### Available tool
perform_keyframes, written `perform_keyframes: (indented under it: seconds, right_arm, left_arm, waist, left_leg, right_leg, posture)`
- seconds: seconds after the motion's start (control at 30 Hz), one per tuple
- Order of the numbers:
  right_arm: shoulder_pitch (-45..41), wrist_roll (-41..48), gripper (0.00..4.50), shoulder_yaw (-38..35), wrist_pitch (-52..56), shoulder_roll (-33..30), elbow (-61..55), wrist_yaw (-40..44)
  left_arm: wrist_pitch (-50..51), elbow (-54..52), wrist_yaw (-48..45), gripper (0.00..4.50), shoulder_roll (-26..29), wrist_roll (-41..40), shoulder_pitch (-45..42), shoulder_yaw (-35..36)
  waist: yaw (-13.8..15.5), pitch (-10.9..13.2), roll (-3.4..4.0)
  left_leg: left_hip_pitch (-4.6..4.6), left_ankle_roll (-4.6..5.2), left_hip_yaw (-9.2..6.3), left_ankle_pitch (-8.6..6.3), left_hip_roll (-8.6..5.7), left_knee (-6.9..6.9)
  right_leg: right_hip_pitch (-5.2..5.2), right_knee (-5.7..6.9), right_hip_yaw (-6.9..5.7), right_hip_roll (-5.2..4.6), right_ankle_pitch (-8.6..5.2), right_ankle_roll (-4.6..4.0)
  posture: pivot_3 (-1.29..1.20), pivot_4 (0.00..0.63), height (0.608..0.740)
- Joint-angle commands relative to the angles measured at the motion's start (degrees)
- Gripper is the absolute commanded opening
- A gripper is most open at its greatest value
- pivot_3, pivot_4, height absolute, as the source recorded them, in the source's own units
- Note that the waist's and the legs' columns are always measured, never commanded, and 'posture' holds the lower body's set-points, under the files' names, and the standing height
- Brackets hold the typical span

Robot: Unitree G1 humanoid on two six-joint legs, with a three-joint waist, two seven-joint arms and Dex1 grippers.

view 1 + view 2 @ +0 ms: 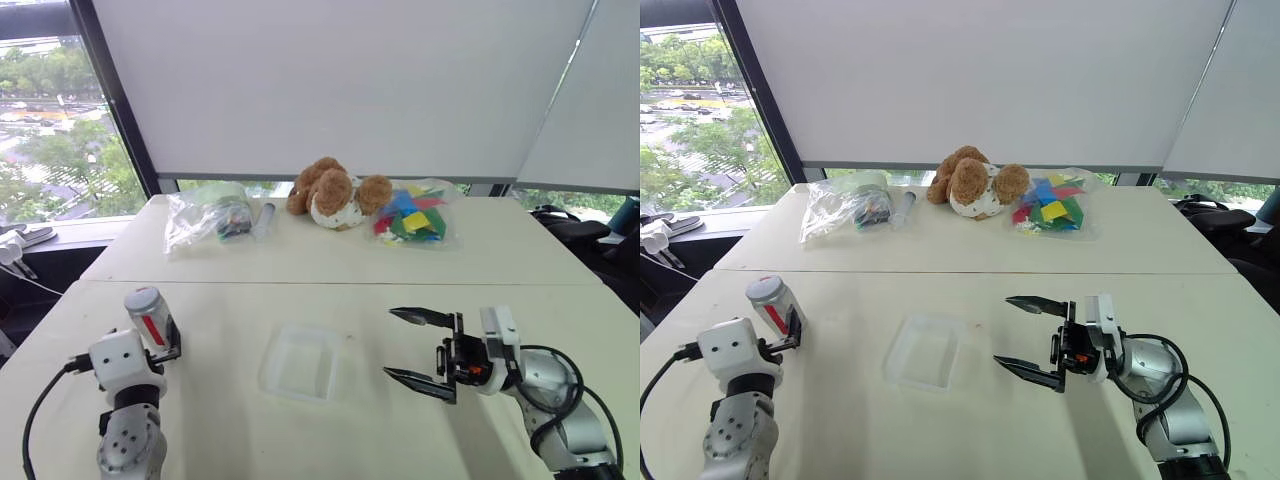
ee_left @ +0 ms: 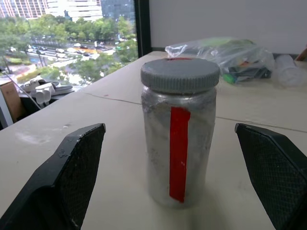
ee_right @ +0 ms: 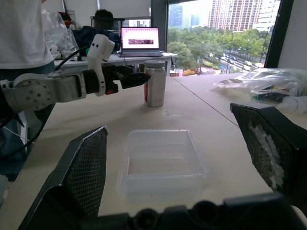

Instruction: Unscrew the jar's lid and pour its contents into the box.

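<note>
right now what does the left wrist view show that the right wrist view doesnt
Left wrist view: the ridged grey round lid close up and the open left tool flanking the jar. Right wrist view: the shallow clear plastic box, an open laptop, a person's white shirt. Both: the upright silver jar with red stripe, lid still on.

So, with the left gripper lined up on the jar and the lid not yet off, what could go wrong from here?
1. The jar stands free and upright between the open left gripper; an off-centre close could knock it over.
2. The lid is still on, and a loose hold might let the jar spin with it.
3. The box is shallow, so a fast pour may spill.
</note>
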Motion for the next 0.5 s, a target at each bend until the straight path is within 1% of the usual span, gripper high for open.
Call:
perform_keyframes:
  seconds: [0.03,0.27,0.5]
  right_arm:
    - [0.27,0.11,4.5,-0.63,-1.24,0.4,-2.16,-0.65]
    - [0.53,-0.27,4.5,-0.61,-1.21,0.84,-2.85,-2.08]
    - [0.64,-0.79,4.5,-0.35,-0.8,0.91,-4.22,-4.13]
  left_arm:
    - [-0.86,2.75,0.91,4.47,1.97,1.35,-3.42,-0.01]
    - [-0.97,9.96,0.94,4.47,5.31,1.28,-9.07,0.68]
    - [-1.35,14.9,-0.14,4.47,7.6,0.74,-10.67,0.51]
  waist:
    - [-0.04,0.0,-0.01]
    - [-0.03,0.0,-0.01]
    - [-0.02,0.0,0.0]
  left_leg:
    - [-0.01,0.0,-0.02,0.0,0.0,0.01]
    - [0.0,-0.02,-0.03,0.01,0.0,0.01]
    - [0.0,-0.03,-0.05,0.02,0.0,0.0]
  right_leg:
    - [0.0,0.01,-0.01,0.02,0.01,0.0]
    - [0.0,0.02,0.0,0.02,0.03,0.03]
    - [-0.01,0.02,0.0,0.01,0.04,0.05]
  posture:
    - [0.0,0.15,0.74]
    - [0.0,0.15,0.74]
    - [0.0,0.15,0.74]
